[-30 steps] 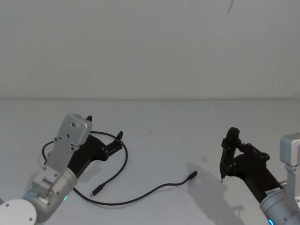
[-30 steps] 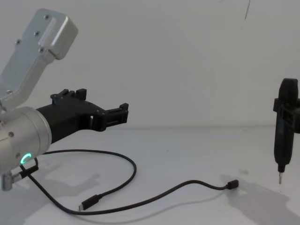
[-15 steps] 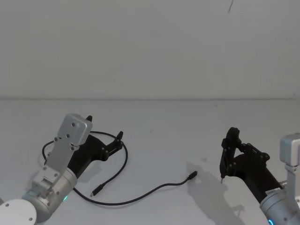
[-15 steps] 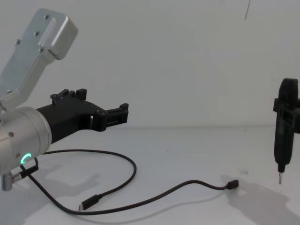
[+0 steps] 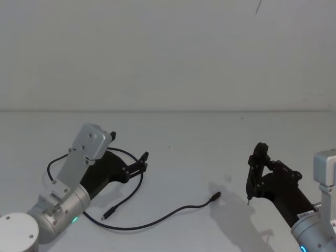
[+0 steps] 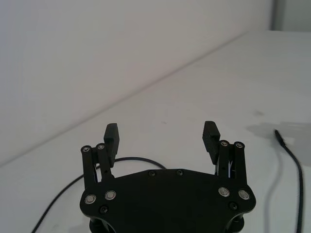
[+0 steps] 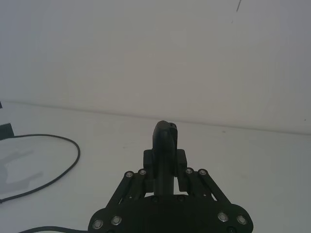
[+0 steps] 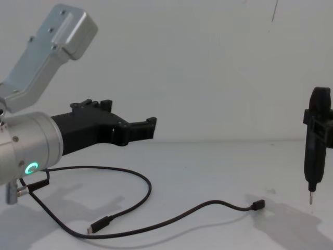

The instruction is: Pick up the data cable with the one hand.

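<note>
The chunky matte black left gripper hovers with its jaws wide apart. Under and just ahead of it, the long thin black data cable lies loose on the plain white tabletop. One slim plug lies nearer the robot than the gripper, and the other lies well to its right. The cable looks light, limp and prone to slip, so the bare loop nearest the gripper seems best to pinch, low against the table. There is open room all round. Far to its right, the right gripper is clamped on a slim black pen-like tool.
</note>
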